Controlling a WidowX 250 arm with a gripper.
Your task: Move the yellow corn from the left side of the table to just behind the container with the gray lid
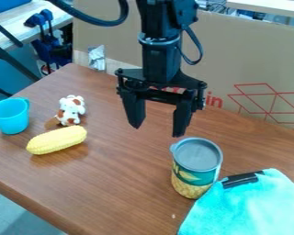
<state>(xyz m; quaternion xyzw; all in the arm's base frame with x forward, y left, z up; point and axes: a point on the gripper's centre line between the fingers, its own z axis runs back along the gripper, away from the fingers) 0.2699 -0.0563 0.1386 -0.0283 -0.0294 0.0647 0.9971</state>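
Brown wooden table [121,172] carries a round can with grey lid [196,167]; above and behind it, I see my black two-finger gripper [159,131], empty, fingers wide apart.

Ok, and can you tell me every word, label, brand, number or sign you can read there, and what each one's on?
Cardboard behind the table: red lettering, partly hidden by the claw; no whole word can be read. The red line drawing beside it is no text.
Can: print on its label, too small to read.
No other text can be made out.
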